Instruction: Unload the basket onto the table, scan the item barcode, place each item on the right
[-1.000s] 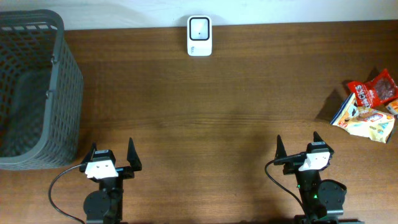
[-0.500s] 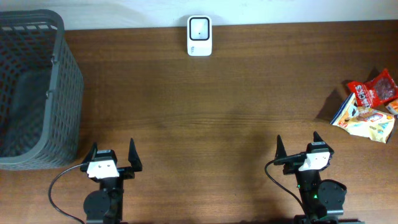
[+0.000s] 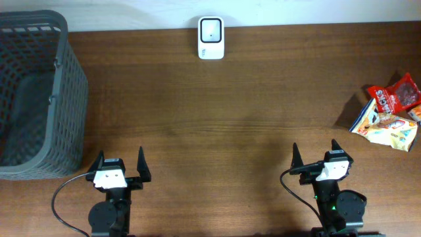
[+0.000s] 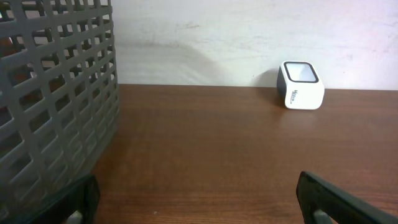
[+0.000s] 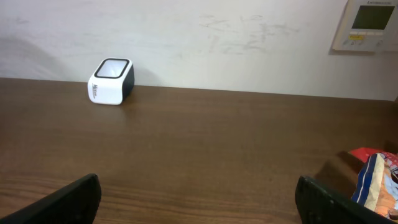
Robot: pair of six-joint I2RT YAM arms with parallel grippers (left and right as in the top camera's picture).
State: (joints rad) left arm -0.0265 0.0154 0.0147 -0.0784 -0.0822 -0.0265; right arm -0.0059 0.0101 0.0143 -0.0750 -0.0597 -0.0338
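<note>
A dark wooden table point(image 3: 210, 118) is set against a white wall point(image 5: 186, 37), on which a small control panel point(image 5: 367, 25) is mounted at the far right. A white barcode scanner point(image 3: 211, 38) is placed at the far edge of the table, near the middle, against the wall. A grey mesh basket point(image 3: 72, 92) is stood at the far left corner. The items to be scanned, a red snack packet point(image 3: 395, 95) and a yellow and white packet point(image 3: 385, 128), are laid touching each other at the right edge, well apart from the scanner. The left gripper point(image 3: 119, 159) and the right gripper point(image 3: 315, 153) are held at the near edge, jaws spread wide, with nothing gripped by either.
</note>
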